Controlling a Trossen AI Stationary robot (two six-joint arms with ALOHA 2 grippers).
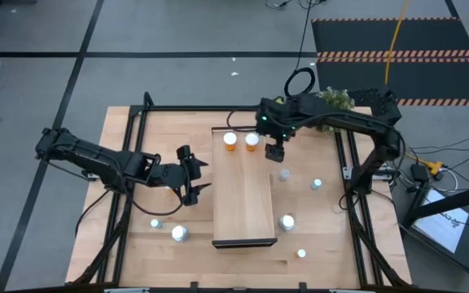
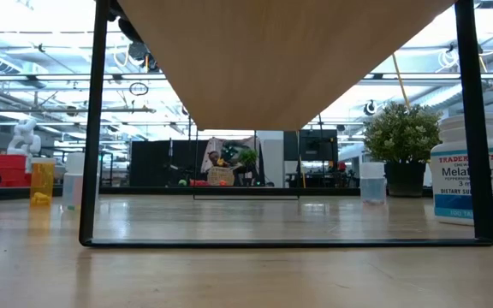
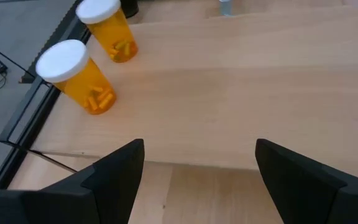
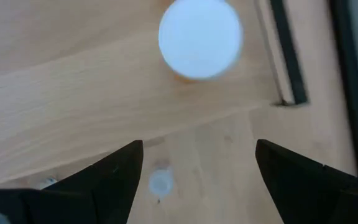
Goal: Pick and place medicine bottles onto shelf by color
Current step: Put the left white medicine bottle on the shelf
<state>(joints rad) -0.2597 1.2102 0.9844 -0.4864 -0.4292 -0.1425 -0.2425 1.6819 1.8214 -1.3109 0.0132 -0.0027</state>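
The shelf point(image 1: 243, 191), a long light-wood board, runs near to far in the table's middle, raised on a thin black frame point(image 2: 101, 128). Two orange medicine bottles with white caps point(image 1: 230, 140) point(image 1: 252, 140) stand on its far end, also seen in the left wrist view point(image 3: 76, 74) point(image 3: 107, 28). My right gripper point(image 1: 275, 152) hangs open above the shelf's far right edge, next to the right orange bottle, whose cap point(image 4: 199, 38) shows from above. My left gripper point(image 1: 194, 175) stands open just left of the shelf, pointing at it, with nothing between its fingers point(image 3: 120, 171).
Loose bottles stand on the table: three to the right of the shelf point(image 1: 284, 174) point(image 1: 317, 185) point(image 1: 287, 221), one near the front point(image 1: 301, 254), two at the near left point(image 1: 179, 233) point(image 1: 155, 223). A white labelled bottle point(image 2: 475, 175) shows close in the low view. A potted plant point(image 1: 336, 99) sits at the far right.
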